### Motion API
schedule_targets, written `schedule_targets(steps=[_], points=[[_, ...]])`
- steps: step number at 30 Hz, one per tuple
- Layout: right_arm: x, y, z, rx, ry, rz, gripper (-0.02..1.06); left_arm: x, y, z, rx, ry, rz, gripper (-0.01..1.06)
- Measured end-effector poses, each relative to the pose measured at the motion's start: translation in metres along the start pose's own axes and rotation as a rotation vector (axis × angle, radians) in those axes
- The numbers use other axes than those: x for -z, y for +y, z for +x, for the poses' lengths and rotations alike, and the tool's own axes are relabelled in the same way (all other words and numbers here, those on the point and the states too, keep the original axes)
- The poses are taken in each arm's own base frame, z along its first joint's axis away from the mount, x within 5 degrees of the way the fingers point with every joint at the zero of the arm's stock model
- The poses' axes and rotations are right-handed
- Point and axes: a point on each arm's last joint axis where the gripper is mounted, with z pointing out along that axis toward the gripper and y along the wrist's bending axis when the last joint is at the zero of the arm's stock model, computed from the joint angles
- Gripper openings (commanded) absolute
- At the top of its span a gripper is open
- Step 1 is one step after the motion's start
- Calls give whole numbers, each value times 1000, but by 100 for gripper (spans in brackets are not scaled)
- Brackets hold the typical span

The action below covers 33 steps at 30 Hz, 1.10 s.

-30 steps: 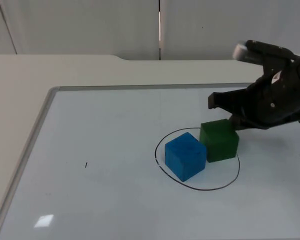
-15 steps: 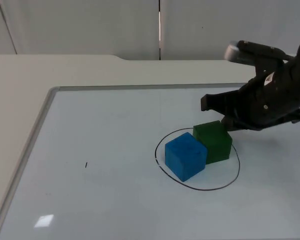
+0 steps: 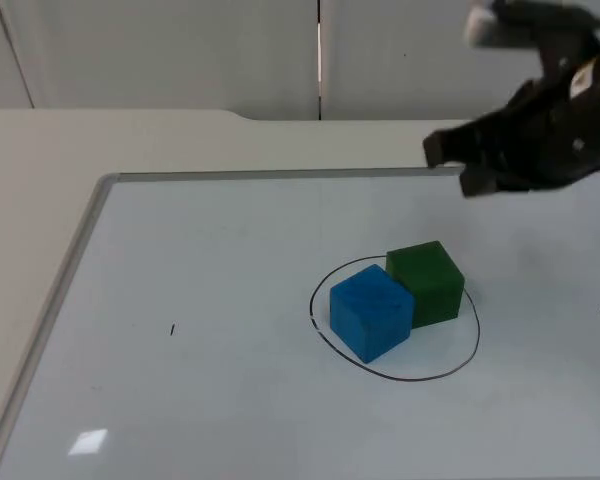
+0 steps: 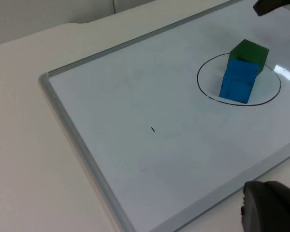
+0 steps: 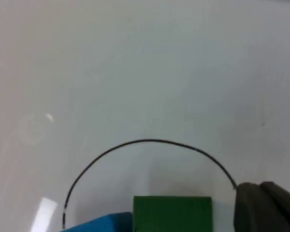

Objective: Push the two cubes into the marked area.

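Top view: blue cube [image 3: 370, 311] and green cube [image 3: 427, 282] sit touching inside the drawn circle [image 3: 400, 376] on the whiteboard [image 3: 180, 260] that lies on the bench [image 3: 40, 150]; the right hand [image 3: 460, 165] hangs above and behind them, apart from both; whether its fingers are open or closed I cannot tell.
Left wrist view: the blue cube hides part of the green one; both lie within the ring; the left hand [image 4: 270, 212] waits off the board's edge, cut off, its state not readable.
Right wrist view: green cube's top face shows with a sliver of blue beside it, both cropped.
Handling: the cubes look rigid and light, likely to slide easily on the slick board; push flat on a side face, not a corner.
Progress: both look placed.
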Motion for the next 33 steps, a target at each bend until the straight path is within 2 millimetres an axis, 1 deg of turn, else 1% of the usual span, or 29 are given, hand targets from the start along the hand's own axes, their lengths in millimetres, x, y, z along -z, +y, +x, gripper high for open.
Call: schedule_targets(steps=[4, 5, 7, 9, 10, 11, 15, 16, 17, 18, 19, 20, 21, 24, 25, 26, 28, 30, 31, 33], points=[[53, 4, -19, 48, -85, -8, 0, 0, 0, 0, 0, 0, 0, 0], [53, 4, -19, 48, -85, -8, 0, 0, 0, 0, 0, 0, 0, 0], [86, 6, -28, 70, -155, -13, 0, 0, 0, 0, 0, 0, 0, 0], [116, 7, -33, 79, -211, -20, 0, 0, 0, 0, 0, 0, 0, 0], [116, 7, -33, 79, -211, -20, 0, 0, 0, 0, 0, 0, 0, 0], [133, 8, -34, 90, -245, -23, 0, 0, 0, 0, 0, 0, 0, 0], [189, 8, -32, 134, -330, -27, 0, 0, 0, 0, 0, 0, 0, 0], [189, 8, -32, 134, -330, -27, 0, 0, 0, 0, 0, 0, 0, 0], [199, 8, -30, 136, -340, -28, 0, 0, 0, 0, 0, 0, 0, 0], [216, 7, -27, 142, -365, -30, 0, 0, 0, 0, 0, 0, 0, 0], [226, 7, -24, 149, -386, -32, 0, 0, 0, 0, 0, 0, 0, 0], [232, 6, -20, 150, -399, -33, 0, 0, 0, 0, 0, 0, 0, 0], [232, 6, -20, 150, -399, -33, 0, 0, 0, 0, 0, 0, 0, 0], [251, 2, -2, 153, -433, -37, 0, 0, 0, 0, 0, 0, 0, 0], [254, 1, 5, 156, -434, -37, 0, 0, 0, 0, 0, 0, 0, 0], [254, 1, 5, 156, -434, -37, 0, 0, 0, 0, 0, 0, 0, 0], [262, -2, 20, 155, -448, -39, 0, 0, 0, 0, 0, 0, 0, 0], [265, -6, 37, 155, -452, -39, 0, 0, 0, 0, 0, 0, 0, 0], [265, -6, 37, 155, -452, -39, 0, 0, 0, 0, 0, 0, 0, 0], [271, -10, 54, 155, -469, -41, 0, 0, 0, 0, 0, 0, 0, 0]])
